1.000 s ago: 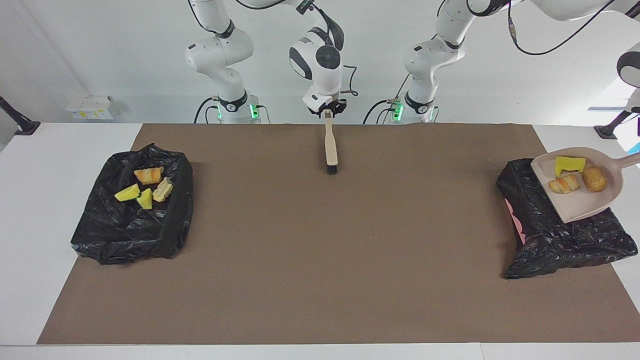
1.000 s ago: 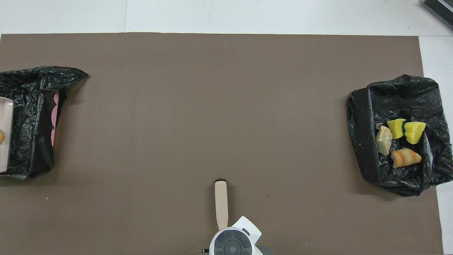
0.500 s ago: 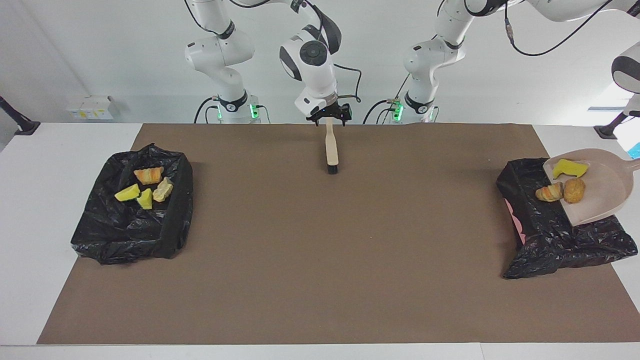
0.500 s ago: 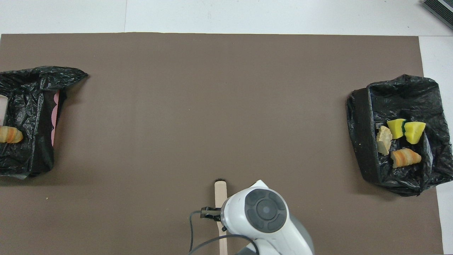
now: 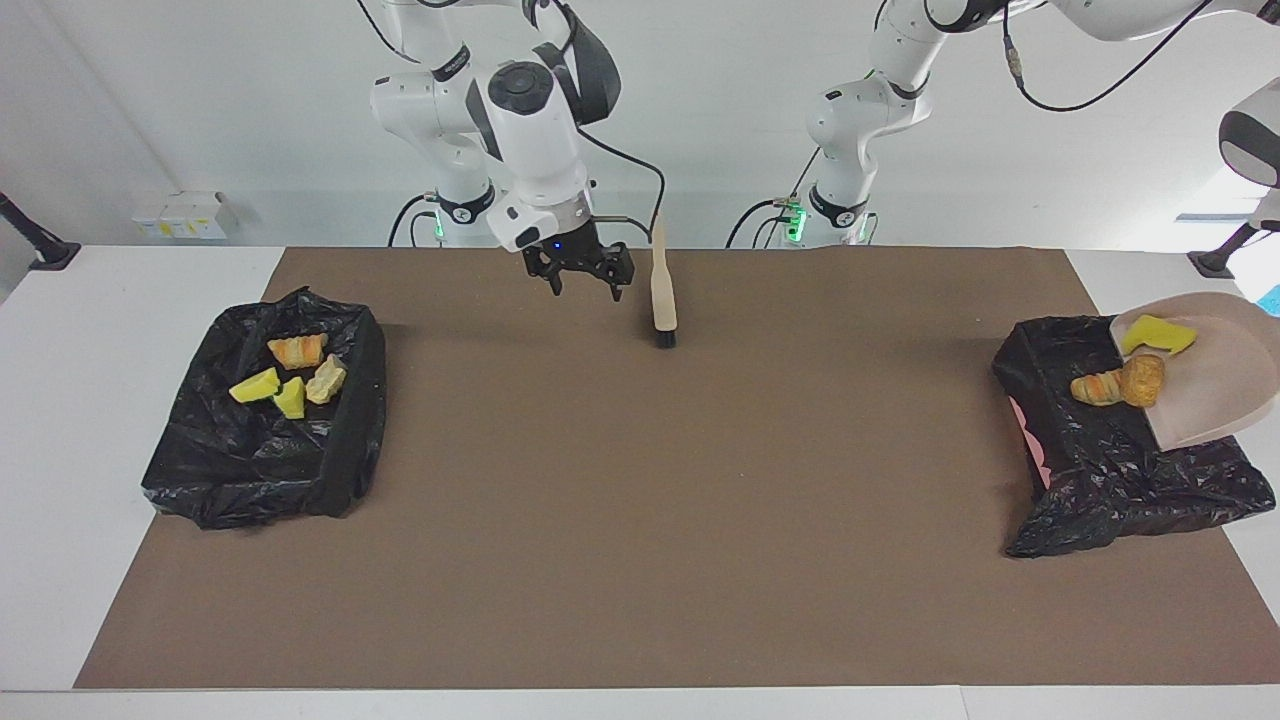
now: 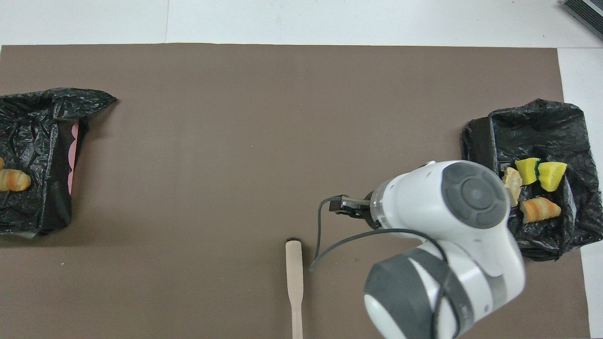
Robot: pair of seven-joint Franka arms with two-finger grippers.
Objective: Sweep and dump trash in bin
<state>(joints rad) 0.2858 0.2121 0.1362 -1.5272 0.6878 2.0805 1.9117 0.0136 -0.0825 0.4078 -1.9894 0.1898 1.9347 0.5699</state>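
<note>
Brown mat (image 5: 640, 500) | right gripper (image 5: 583, 285) left brush (image 5: 662, 300) (open) | dustpan (image 5: 1215, 390) tilted further

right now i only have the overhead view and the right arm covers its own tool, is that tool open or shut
observer: open. the right tool hangs over the mat beside the brush, not touching it.
operator: ok, and the dustpan, i cant see it at all
observer: the dustpan is tilted over the bin at the left arm's end of the table, with its lip low over the bag.
operator: is it emptied
observer: not yet. a yellow wedge lies on the pan, and a brown roll sits at its lower lip beside the croissant.
</note>
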